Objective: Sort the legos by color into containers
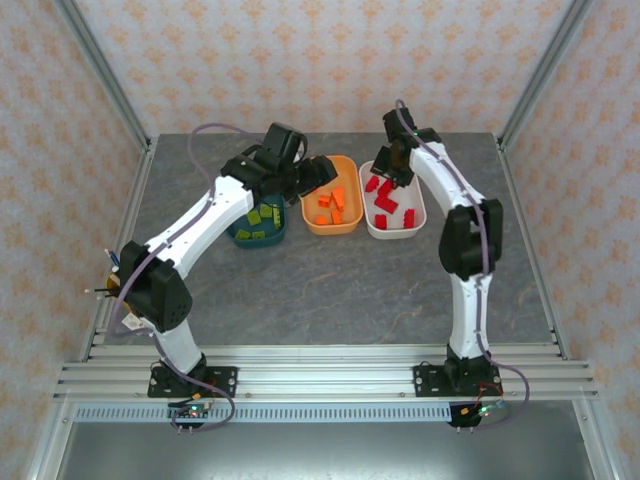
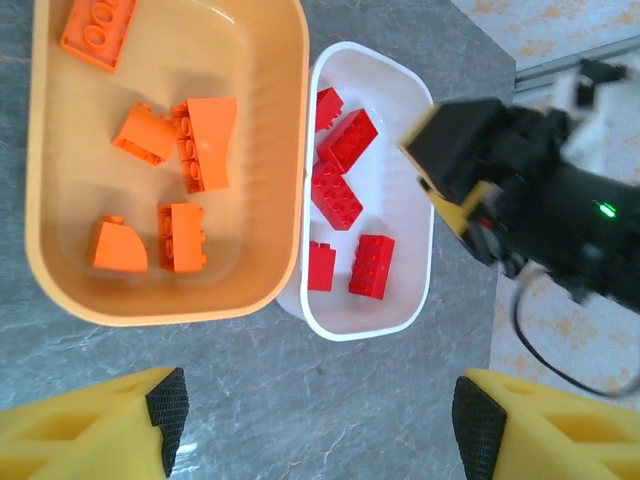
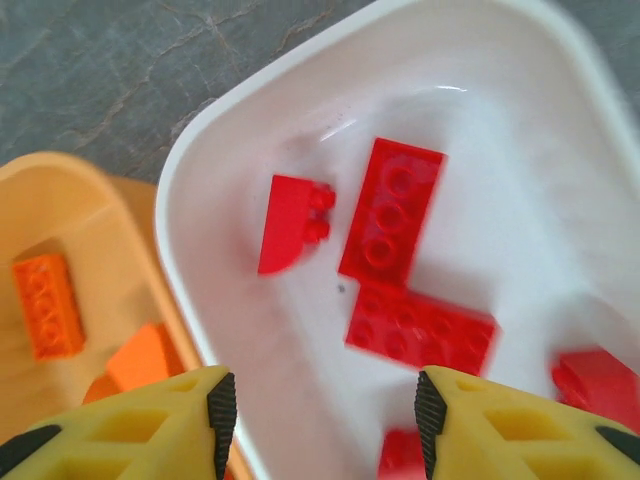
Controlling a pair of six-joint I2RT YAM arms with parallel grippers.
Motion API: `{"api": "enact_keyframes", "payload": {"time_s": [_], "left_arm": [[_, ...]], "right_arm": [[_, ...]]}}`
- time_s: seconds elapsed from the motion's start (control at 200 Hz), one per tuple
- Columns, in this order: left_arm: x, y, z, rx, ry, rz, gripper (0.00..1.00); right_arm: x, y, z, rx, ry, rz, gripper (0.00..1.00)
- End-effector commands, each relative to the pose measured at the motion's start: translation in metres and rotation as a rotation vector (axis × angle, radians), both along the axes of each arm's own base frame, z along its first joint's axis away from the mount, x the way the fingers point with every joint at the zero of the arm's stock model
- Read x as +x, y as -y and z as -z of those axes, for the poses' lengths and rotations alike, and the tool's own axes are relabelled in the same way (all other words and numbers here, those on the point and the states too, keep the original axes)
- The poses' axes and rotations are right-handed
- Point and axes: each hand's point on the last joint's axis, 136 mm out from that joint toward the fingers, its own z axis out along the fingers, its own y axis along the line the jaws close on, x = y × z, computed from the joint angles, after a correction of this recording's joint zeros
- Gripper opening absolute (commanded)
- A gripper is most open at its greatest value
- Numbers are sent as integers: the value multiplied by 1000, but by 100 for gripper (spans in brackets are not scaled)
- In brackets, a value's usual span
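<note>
Hovering with fingers (image 3: 150, 425) apart and empty, the right hand (image 3: 320, 410) is hanging just above the red legos (image 3: 390, 215) in the white tub (image 3: 168, 190). A straight lift is looking safest, keeping its 2 fingers clear of that tub; the left hand (image 2: 318, 410) is also gaping, empty, just short of the orange tub (image 2: 170, 315).

Bright, even, diffuse light covers the tabletop (image 1: 350, 290) in the top view, leaving only faint, soft-edged shadows beneath the arms and beside the tubs. In the right wrist view, a pale glare streak lies on the white tub (image 3: 215, 320) near its far wall. The red bricks (image 3: 392, 210) look soft there, blurring most toward the lower right corner. The left wrist view is sharper, with a mild sheen on the glossy wall of the orange tub (image 2: 275, 180).
</note>
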Motion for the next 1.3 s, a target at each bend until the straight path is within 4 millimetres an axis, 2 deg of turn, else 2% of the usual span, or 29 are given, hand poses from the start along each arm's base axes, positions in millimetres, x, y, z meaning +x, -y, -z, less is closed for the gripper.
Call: {"api": "enact_keyframes", "payload": {"time_s": [0.0, 0.065, 0.085, 0.1, 0.125, 0.135, 0.225, 0.32, 0.38, 0.41, 0.485, 0.545, 0.625, 0.711, 0.786, 0.836, 0.856, 0.921, 1.031, 1.096, 1.166, 1.231, 1.296], "left_arm": [[-26, -29, -20, 83, 50, -15, 75], [-40, -43, -18, 124, 54, -29, 79], [-44, -48, -16, 137, 54, -34, 85], [-46, -51, -14, 147, 51, -36, 89], [-52, -57, -11, 162, 49, -43, 97], [-54, -60, -9, 169, 46, -47, 99], [-74, -91, 10, 244, 2, -102, 100], [-93, -123, 20, 368, 22, -145, 100], [-103, -145, 24, 465, 40, -174, 100], [-107, -155, 26, 515, 53, -183, 100], [-112, -183, 29, 664, 77, -237, 100], [-113, -210, 27, 799, 90, -326, 100], [-110, -241, 22, 983, 154, -436, 100], [-98, -249, 31, 1112, 254, -409, 100], [-88, -251, 53, 1194, 275, -356, 100], [-86, -257, 70, 1196, 217, -325, 100], [-86, -261, 77, 1201, 186, -314, 100], [-87, -276, 88, 1201, 135, -366, 100], [-75, -282, 113, 1018, 187, -376, 100], [-63, -288, 115, 980, 181, -364, 100], [-48, -287, 121, 981, 235, -320, 100], [-35, -286, 120, 957, 319, -328, 100], [-27, -295, 126, 943, 337, -355, 100]], "right_arm": [[-31, 24, -47, -82, 124, 38, 55], [-59, 37, -58, -121, 170, 50, 61], [-68, 41, -61, -129, 185, 57, 64], [-75, 45, -62, -136, 195, 62, 71], [-87, 50, -64, -143, 210, 68, 97], [-92, 53, -64, -148, 215, 71, 100], [-133, 72, -64, -182, 232, 94, 99], [-169, 87, -62, -206, 235, 96, 99], [-182, 97, -60, -237, 239, 117, 99], [-189, 104, -65, -256, 265, 140, 99], [-197, 133, -61, -378, 268, 252, 99], [-198, 153, -53, -460, 280, 318, 100], [-184, 162, -43, -477, 359, 298, 100], [-174, 173, -41, -542, 471, 344, 100], [-159, 172, -30, -582, 536, 315, 100], [-153, 171, -25, -612, 532, 291, 100], [-149, 170, -14, -632, 498, 267, 100], [-138, 166, 3, -661, 440, 193, 100], [-127, 161, 26, -631, 476, 168, 100], [-120, 161, 34, -596, 521, 184, 100], [-113, 159, 43, -592, 506, 155, 100], [-108, 160, 48, -556, 481, 133, 100], [-107, 164, 47, -544, 493, 123, 100]]}}
